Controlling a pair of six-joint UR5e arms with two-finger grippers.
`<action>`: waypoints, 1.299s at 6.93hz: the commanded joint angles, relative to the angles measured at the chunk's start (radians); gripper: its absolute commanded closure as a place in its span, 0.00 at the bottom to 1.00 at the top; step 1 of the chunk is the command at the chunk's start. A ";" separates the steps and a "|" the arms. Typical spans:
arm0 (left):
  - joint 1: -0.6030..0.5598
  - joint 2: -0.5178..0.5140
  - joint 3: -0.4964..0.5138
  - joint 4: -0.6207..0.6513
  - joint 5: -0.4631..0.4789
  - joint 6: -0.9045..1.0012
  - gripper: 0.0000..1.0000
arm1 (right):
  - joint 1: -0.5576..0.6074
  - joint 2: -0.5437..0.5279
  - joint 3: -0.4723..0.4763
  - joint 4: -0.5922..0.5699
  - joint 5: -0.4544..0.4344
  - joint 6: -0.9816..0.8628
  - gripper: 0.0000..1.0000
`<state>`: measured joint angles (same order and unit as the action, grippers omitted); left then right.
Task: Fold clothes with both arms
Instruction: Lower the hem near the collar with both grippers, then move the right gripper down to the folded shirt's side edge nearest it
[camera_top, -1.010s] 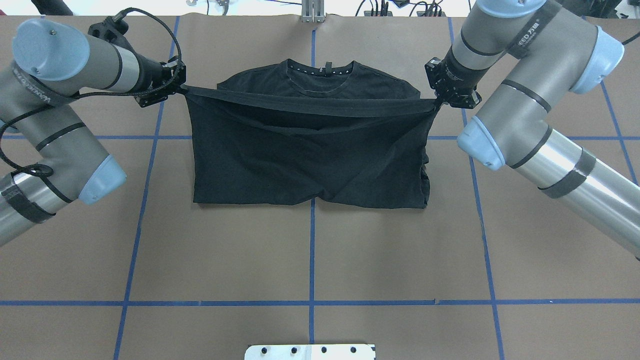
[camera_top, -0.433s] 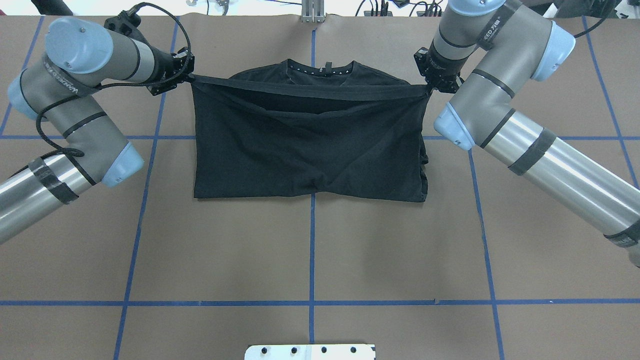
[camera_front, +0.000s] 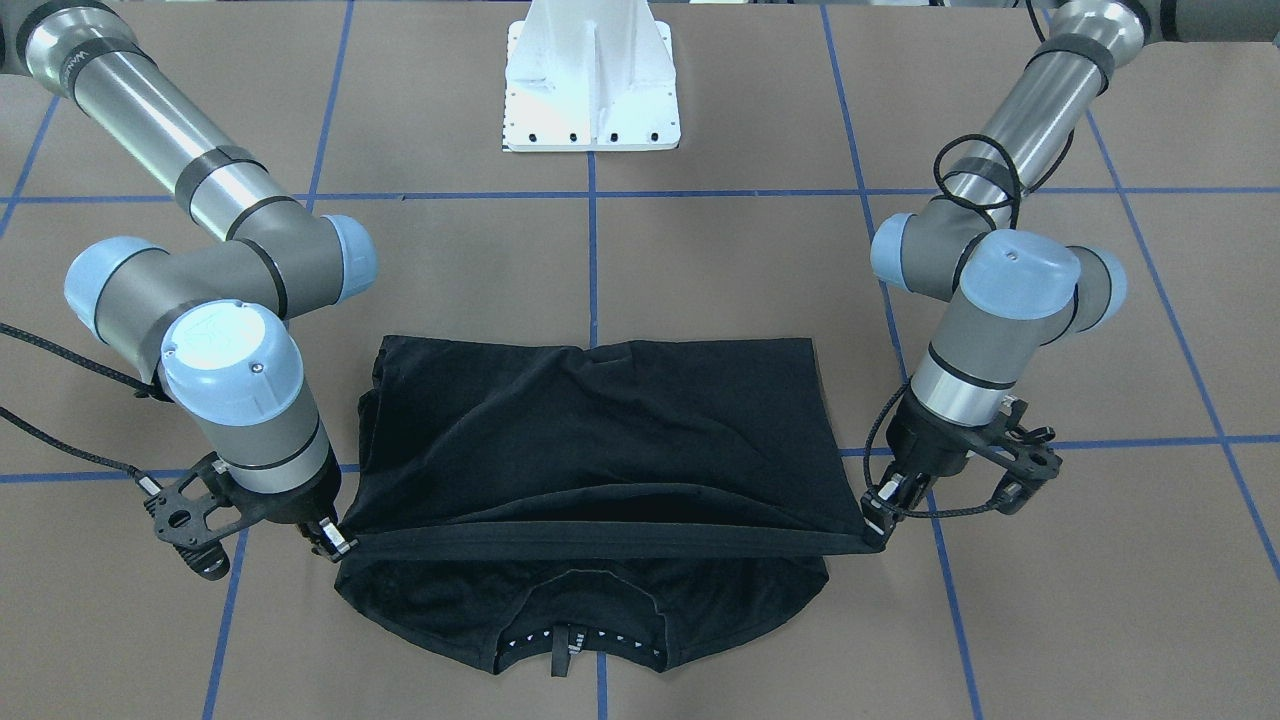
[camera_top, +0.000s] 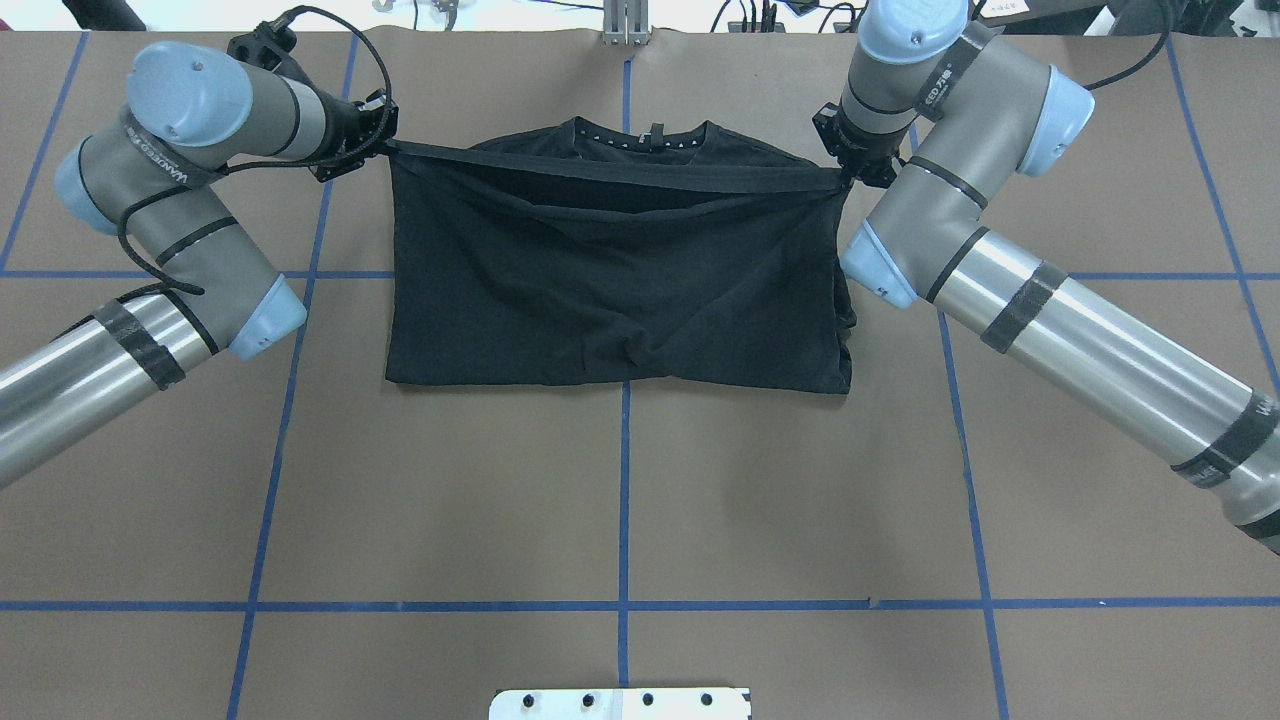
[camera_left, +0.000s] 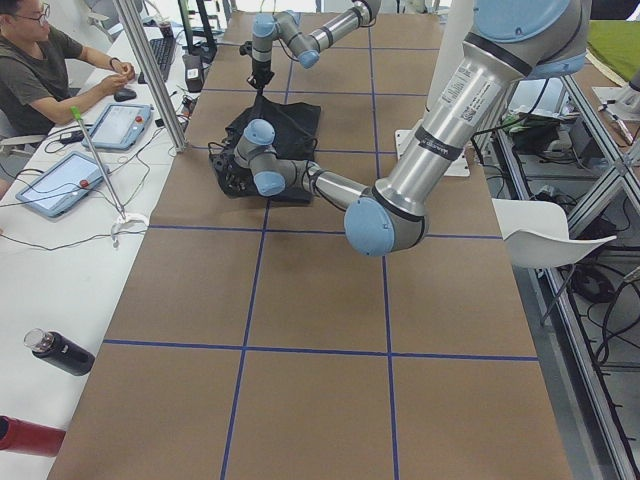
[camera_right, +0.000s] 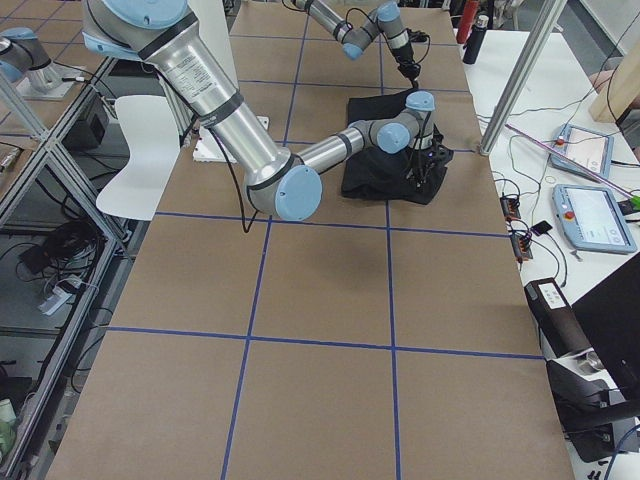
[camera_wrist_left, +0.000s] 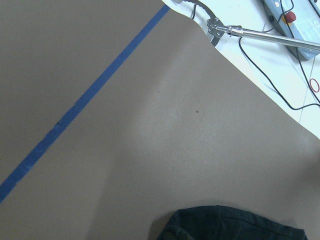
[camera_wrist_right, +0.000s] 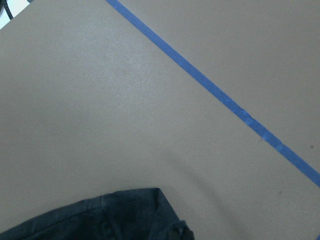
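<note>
Sagging creased black T-shirt (camera_top: 620, 290); hem (camera_top: 610, 170) straight, taut

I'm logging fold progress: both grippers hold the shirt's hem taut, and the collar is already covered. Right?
No. The left gripper and right gripper do hold the hem taut, but the collar is uncovered, lying beyond the hem in the overhead view.

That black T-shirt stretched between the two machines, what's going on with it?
A robot is folding the black T-shirt on the table. The left end effector and right end effector each pinch one corner of its hem, held taut just short of the collar, so the fold is not yet laid down.
</note>
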<state>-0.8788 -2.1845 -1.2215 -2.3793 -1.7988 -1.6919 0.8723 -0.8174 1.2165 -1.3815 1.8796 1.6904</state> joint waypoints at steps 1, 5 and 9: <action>0.001 -0.011 0.040 -0.015 0.007 0.001 0.89 | -0.015 0.004 -0.023 0.012 -0.036 -0.001 1.00; 0.001 -0.021 0.074 -0.057 0.007 0.001 0.67 | -0.015 0.018 -0.028 0.015 -0.042 -0.005 0.64; -0.011 -0.002 -0.024 -0.044 -0.005 0.003 0.60 | -0.062 -0.139 0.268 0.058 -0.004 0.063 0.36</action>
<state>-0.8841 -2.1975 -1.1995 -2.4316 -1.7978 -1.6894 0.8305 -0.8895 1.3767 -1.3275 1.8615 1.7338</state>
